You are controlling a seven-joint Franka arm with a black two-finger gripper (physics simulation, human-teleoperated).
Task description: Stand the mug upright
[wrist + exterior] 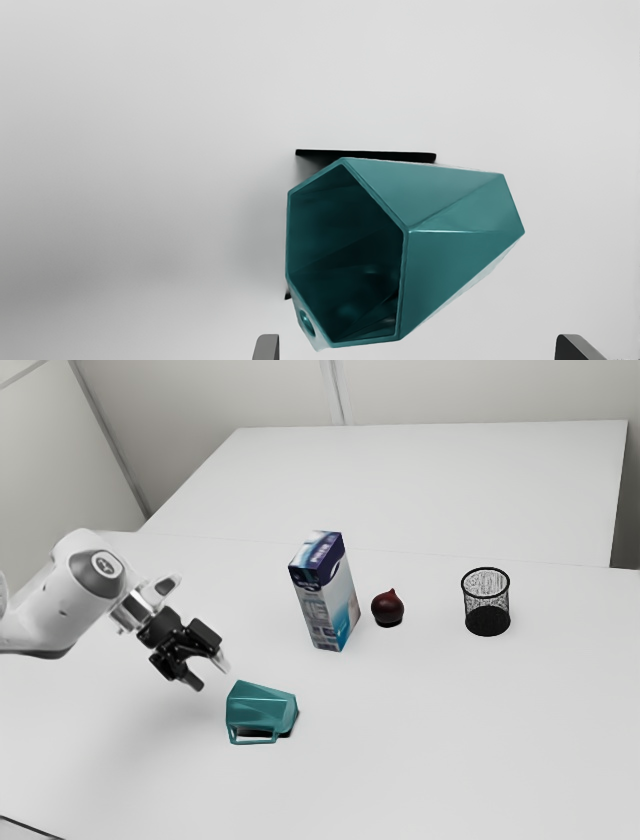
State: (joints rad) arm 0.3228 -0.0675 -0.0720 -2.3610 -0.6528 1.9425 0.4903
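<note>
White table [450, 760], exterior view, bearing a carton [328, 605] whose printed lettering is too small to read, a dark red bulb [386, 607] and a black mesh cup [487, 622]. The teal mug [260, 705] lies on its side near the hand [211, 674], mouth towards it; the fingers stand wide apart, gripping nothing.
</note>
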